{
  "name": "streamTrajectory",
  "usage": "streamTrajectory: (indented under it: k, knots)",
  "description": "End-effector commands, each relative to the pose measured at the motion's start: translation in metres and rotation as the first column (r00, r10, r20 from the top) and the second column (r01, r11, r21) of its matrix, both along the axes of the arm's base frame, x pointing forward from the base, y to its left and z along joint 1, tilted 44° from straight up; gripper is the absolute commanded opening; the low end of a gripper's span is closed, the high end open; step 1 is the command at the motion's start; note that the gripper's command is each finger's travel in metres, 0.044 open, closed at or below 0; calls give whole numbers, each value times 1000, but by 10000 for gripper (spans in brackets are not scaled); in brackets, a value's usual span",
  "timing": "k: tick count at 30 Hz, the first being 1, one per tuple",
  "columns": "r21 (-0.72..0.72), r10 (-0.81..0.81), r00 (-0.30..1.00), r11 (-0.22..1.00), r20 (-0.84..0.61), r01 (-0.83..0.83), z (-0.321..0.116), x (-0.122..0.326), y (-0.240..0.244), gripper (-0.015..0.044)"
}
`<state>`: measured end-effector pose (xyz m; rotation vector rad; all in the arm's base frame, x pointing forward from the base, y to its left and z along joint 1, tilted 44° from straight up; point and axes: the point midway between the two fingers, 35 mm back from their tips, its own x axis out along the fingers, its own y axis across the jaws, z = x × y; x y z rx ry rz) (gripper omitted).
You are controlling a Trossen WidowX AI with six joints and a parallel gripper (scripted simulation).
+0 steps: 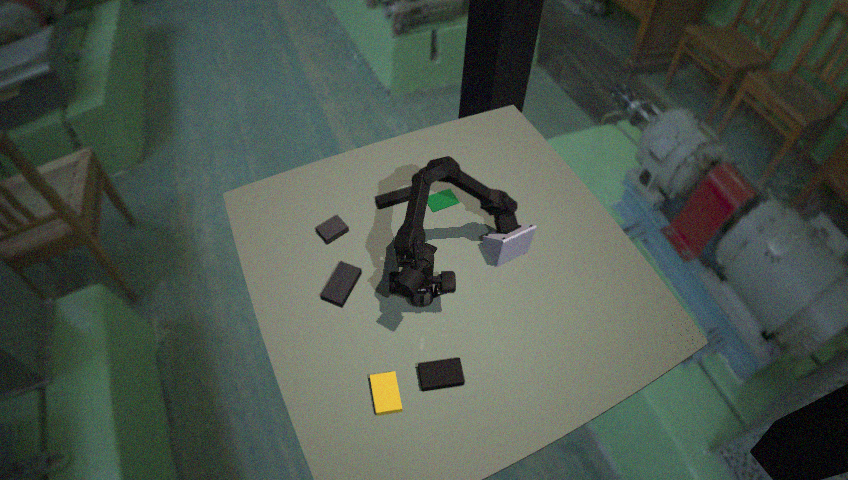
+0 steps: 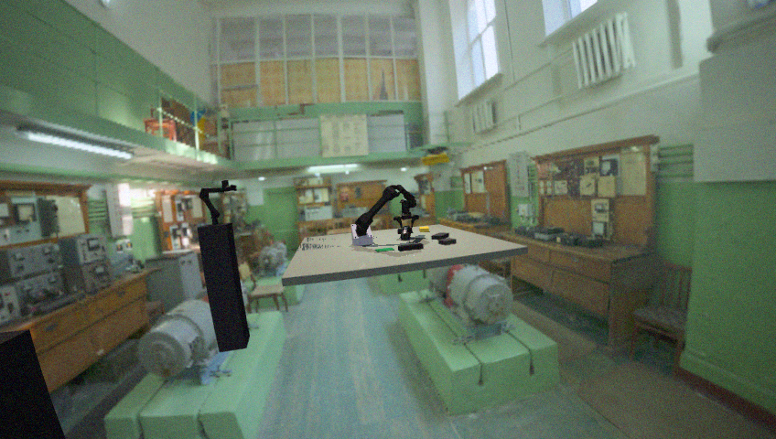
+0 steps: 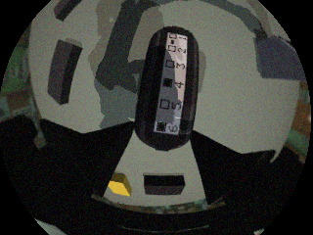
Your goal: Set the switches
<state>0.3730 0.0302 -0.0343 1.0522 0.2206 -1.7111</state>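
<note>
Green machine plinths (image 1: pixel 104 208) (image 2: pixel 479 347) surrounded the square beige tabletop (image 1: pixel 565 315) (image 2: pixel 348 266). Seen from the top, the black hand (image 1: pixel 422 288) (image 2: pixel 405 221) (image 3: pixel 163 129) was well inside its edges, fingers fairly wide around one end of the dark grey controller unit (image 2: pixel 405 232) (image 3: pixel 147 88), gripping it. Its label faced the wrist camera, squares 4 and 6 filled. A yellow rectangular block (image 1: pixel 385 392) (image 2: pixel 424 229) (image 3: pixel 120 186) lay at 7 o'clock, a black rectangular block (image 1: pixel 440 374) (image 3: pixel 164 185) near 6; broader room stretched toward 4.
</note>
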Motion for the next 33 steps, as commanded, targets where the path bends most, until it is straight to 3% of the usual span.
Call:
streamTrajectory:
  k: [1, 33]
  knots:
    - [2, -5, 1000, 1000, 8, 5, 6, 0, 1, 336]
    - [2, -5, 1000, 1000, 7, 5, 28, -8, 5, 336]
